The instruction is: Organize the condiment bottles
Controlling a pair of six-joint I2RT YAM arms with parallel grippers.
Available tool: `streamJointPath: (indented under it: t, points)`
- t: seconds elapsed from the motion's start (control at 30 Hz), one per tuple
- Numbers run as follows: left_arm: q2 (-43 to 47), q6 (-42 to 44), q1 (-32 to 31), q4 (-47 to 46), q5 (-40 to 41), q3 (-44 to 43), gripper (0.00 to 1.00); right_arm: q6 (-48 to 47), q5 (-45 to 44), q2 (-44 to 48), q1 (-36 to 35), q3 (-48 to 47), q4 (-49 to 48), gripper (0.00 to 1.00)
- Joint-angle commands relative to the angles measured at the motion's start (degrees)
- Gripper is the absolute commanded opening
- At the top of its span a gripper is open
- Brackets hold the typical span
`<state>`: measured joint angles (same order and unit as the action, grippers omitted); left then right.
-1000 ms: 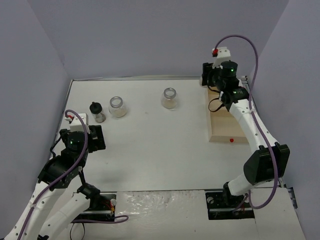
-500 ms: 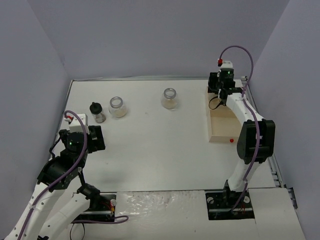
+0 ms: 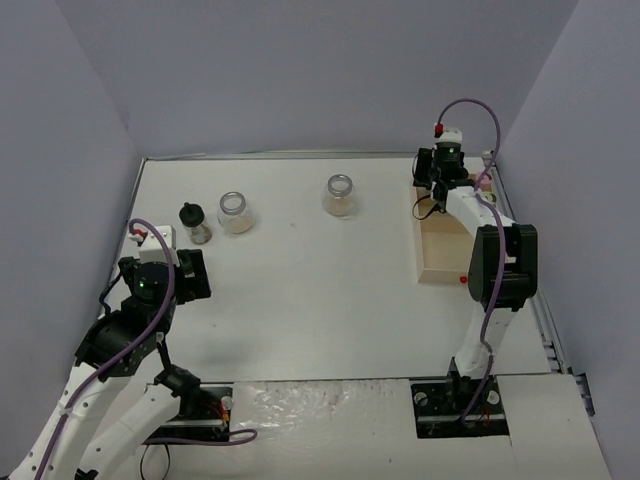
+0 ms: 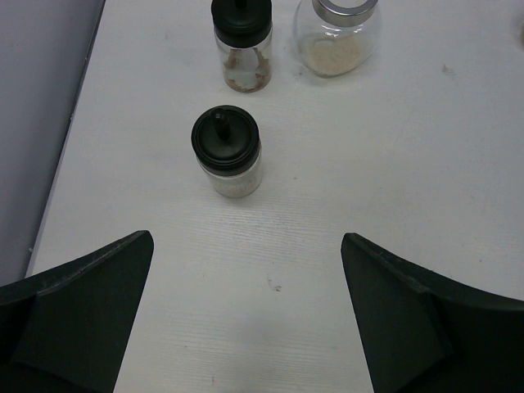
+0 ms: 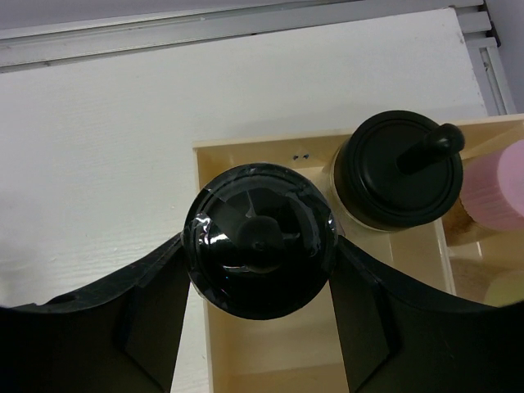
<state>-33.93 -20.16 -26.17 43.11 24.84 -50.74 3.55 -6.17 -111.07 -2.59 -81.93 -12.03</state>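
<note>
My right gripper (image 5: pixel 260 270) is shut on a black-capped jar (image 5: pixel 260 246) and holds it over the far left corner of the pale wooden tray (image 5: pixel 270 360). In the tray beside it stand another black-capped jar (image 5: pixel 399 168), a pink-capped one (image 5: pixel 495 196) and a yellow-capped one (image 5: pixel 506 293). In the top view that gripper (image 3: pixel 440 168) is at the tray's (image 3: pixel 448 250) far end. My left gripper (image 4: pixel 246 319) is open and empty, short of a black-capped jar (image 4: pixel 227 151). Beyond it stand a black-capped jar of brown powder (image 4: pixel 241 41) and a silver-rimmed jar (image 4: pixel 337 37).
A second silver-rimmed jar (image 3: pixel 340 196) stands alone at the table's far middle. The left wall is close to the left jars (image 3: pixel 194 222). A small red dot (image 3: pixel 463 281) lies at the tray's near edge. The table's back rail (image 5: pixel 246 29) runs just beyond the tray.
The right arm has folded and drawn its gripper, with the jar in it, down over the tray's far left corner. The left arm and the table jars have not moved.
</note>
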Motion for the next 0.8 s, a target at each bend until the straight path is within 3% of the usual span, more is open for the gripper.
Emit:
streamJointPath:
  t: [0.0,0.5,0.67,0.77]
  points:
    - [-1.2,0.7,0.4,-3.1,-0.4,-0.6,0.97,1.8,-1.0,-0.8,0.2,-1.5,-9.8,0.00]
    - [-1.8,0.7,0.4,-3.2,-0.7,-0.6,0.97,3.1,-2.3,-5.7,0.2,-2.8,-12.9,0.01]
    - [-2.1,0.7,0.3,-3.2,-0.8,-0.6,0.97,3.0,-2.1,-6.3,0.2,-3.8,-12.6,0.11]
    - [-2.0,0.7,0.3,-3.2,-0.8,-0.6,0.97,2.9,-1.9,-6.6,0.1,-4.8,-11.6,0.23]
